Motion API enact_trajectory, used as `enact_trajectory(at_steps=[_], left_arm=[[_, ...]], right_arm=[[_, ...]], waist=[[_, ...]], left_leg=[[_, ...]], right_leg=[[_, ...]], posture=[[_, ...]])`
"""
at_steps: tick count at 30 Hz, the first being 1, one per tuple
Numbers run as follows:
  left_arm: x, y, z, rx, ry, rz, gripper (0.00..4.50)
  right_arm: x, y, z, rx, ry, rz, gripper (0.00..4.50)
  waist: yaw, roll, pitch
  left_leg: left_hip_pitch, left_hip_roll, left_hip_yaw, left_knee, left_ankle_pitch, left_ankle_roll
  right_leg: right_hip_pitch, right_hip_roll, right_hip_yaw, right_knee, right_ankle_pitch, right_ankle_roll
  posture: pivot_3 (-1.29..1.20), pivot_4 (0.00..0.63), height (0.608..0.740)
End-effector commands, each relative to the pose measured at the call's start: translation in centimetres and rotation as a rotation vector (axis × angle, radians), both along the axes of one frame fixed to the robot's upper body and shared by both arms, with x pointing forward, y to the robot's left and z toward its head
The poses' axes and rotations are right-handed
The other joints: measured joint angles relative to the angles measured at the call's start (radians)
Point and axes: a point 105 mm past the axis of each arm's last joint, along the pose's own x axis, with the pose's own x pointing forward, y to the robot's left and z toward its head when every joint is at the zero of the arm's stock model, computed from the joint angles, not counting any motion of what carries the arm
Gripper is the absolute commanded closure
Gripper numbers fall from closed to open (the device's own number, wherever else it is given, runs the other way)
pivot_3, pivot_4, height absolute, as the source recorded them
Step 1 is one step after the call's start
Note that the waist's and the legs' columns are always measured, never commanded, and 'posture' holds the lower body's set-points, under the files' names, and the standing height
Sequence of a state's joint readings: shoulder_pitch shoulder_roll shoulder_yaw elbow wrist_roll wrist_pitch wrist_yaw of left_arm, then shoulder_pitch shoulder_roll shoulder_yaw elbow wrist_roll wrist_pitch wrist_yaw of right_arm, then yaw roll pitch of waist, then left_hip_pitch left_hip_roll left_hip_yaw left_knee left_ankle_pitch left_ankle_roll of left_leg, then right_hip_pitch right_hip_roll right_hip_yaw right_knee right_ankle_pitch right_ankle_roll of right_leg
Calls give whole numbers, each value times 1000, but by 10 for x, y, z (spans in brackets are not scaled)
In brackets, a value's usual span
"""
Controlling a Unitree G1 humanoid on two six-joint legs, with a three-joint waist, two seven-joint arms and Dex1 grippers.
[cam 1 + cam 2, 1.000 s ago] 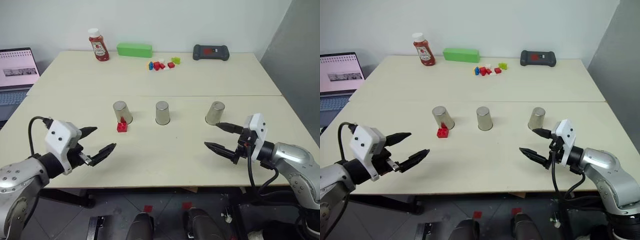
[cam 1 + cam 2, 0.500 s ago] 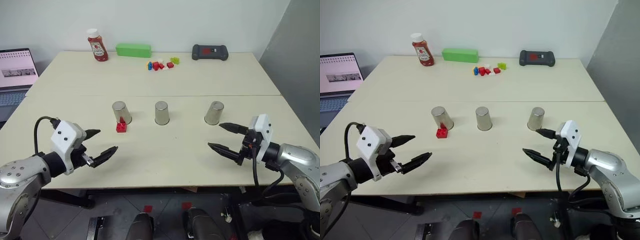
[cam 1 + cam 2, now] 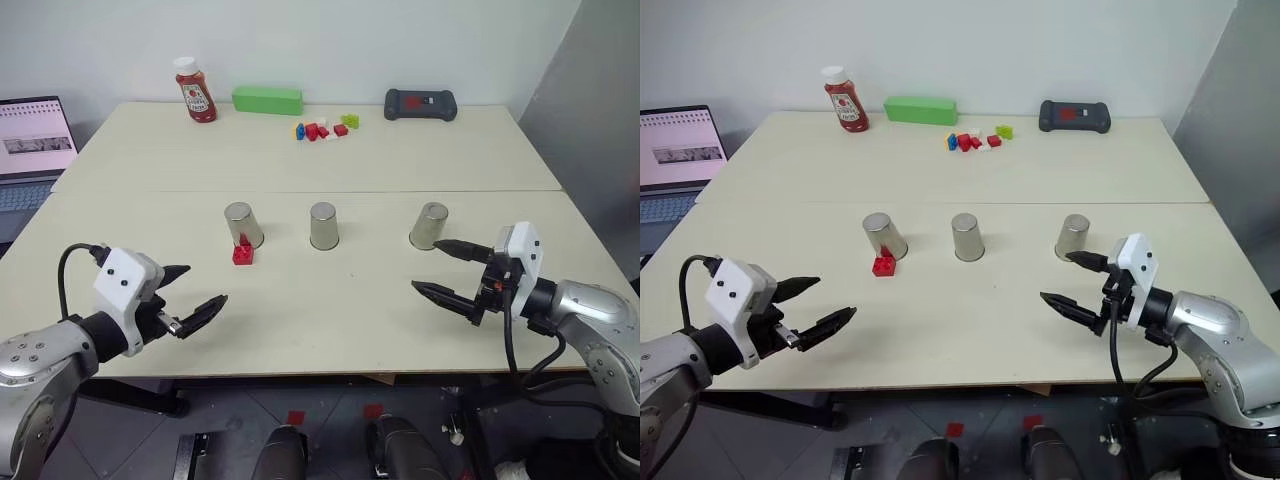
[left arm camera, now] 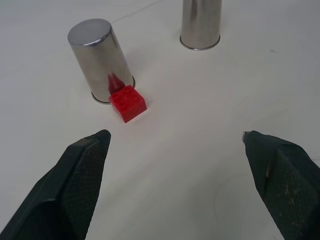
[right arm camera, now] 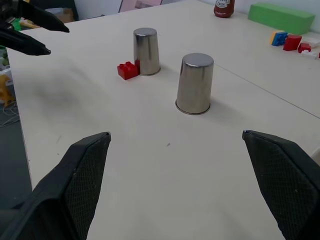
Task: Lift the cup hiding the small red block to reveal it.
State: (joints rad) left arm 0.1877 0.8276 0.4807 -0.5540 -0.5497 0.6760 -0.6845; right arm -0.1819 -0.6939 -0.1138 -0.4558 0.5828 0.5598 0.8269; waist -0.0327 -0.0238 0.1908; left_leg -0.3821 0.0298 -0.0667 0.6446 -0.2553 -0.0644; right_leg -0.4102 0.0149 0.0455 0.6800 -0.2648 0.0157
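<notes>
Three shiny steel cups stand upside down in a row across the table. The small red block lies uncovered, touching the front of the base of the left cup; the wrist view shows this block against that cup. Further along are the middle cup and the right cup. My left gripper hovers open and empty near the front left, short of the block. My right gripper is open and empty just in front of the right cup.
Along the table's far edge stand a ketchup bottle, a green box, a cluster of coloured bricks and a black device. A laptop sits off the table's left side.
</notes>
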Motion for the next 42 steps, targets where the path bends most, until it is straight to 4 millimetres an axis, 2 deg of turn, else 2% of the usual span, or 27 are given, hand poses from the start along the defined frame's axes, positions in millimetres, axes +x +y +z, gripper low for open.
enact_trajectory(at_steps=[1, 42], left_arm=[[-1, 2, 13, 23, -61, 10, 20], [2, 7, 10, 67, -51, -7, 20]], right_arm=[[-1, 3, 9, 10, -30, 22, 0], [0, 1, 2, 12, -31, 10, 0]], waist=[[0, 0, 0], [0, 0, 0]], left_leg=[[0, 0, 0, 0, 0, 0], [0, 0, 0, 0, 0, 0]], right_leg=[[0, 0, 0, 0, 0, 0], [0, 0, 0, 0, 0, 0]], posture=[[0, 150, 740], [0, 150, 740]])
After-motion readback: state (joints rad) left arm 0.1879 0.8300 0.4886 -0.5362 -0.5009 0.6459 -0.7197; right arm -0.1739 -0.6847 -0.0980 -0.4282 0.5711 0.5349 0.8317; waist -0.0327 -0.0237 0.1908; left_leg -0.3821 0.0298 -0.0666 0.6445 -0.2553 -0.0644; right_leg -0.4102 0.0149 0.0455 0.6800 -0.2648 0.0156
